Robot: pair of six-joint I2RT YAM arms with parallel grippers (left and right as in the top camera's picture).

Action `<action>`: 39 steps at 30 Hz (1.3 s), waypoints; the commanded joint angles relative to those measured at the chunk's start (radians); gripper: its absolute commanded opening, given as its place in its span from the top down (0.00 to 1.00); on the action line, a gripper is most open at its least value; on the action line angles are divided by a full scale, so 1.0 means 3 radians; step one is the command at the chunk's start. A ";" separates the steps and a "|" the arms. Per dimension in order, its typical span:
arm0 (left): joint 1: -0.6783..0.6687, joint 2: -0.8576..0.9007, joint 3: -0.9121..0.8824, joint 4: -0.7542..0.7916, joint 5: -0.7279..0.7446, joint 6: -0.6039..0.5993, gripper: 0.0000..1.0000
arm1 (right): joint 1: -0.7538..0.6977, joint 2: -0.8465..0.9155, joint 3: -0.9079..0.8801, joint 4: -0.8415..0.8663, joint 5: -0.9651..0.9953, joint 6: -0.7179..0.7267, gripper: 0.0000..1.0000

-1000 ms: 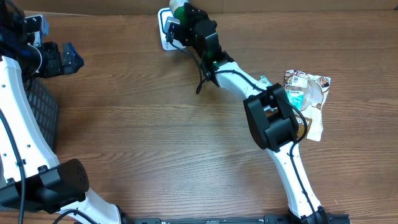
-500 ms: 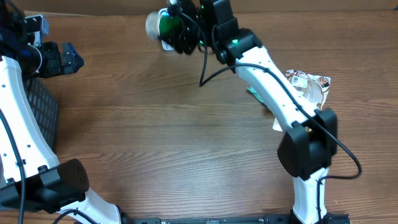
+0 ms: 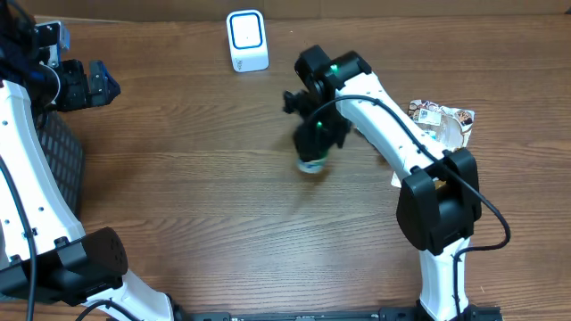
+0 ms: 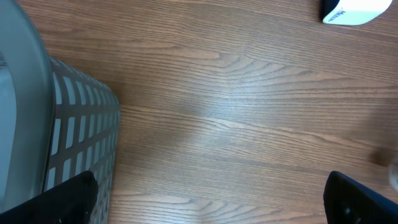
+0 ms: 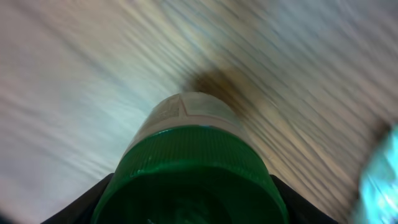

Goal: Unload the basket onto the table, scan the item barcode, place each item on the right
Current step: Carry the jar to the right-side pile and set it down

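The item is a pale bottle with a green cap (image 3: 311,159). It hangs over the middle of the table, blurred, with my right gripper (image 3: 316,134) shut on it. In the right wrist view the green cap (image 5: 189,158) fills the space between the dark fingers of my right gripper (image 5: 193,202), and the wood below is smeared. No barcode shows. The white scanner (image 3: 247,40) stands at the table's far edge, well apart from the bottle; it also shows as the scanner (image 4: 356,9) at a corner of the left wrist view. My left gripper (image 3: 89,85) stays open at the far left, seen wide in its own view as left gripper (image 4: 211,208).
A pile of packaged goods (image 3: 442,125) lies at the right, beside the right arm. A dark mesh basket (image 3: 61,156) stands at the left edge, and its grid wall (image 4: 78,127) shows under the left wrist.
The right arm has swung the bottle away from the scanner, towards me and to the right, down over the table's middle. The left arm has not moved.
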 commanded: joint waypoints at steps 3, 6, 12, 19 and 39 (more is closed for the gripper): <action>-0.0008 -0.0043 0.0051 0.0004 0.0001 0.0062 0.00 | -0.0484 -0.0037 -0.0308 0.0112 0.0562 0.0500 0.54; -0.0008 -0.0043 0.0051 0.0004 0.0003 0.0062 0.01 | -0.0726 -0.0037 -0.0399 0.0258 0.0567 0.0563 0.58; -0.0008 -0.0043 0.0050 0.0004 0.0003 0.0062 0.00 | -0.1099 -0.0037 -0.0512 0.0470 0.0469 0.0593 0.46; -0.0009 -0.0043 0.0051 0.0004 0.0003 0.0062 0.00 | -0.1118 -0.0094 -0.0313 0.0397 0.0467 0.0565 0.00; -0.0010 -0.0043 0.0051 0.0004 0.0003 0.0062 0.00 | -0.1081 -0.2051 0.0849 -0.0487 -0.0128 0.0716 0.00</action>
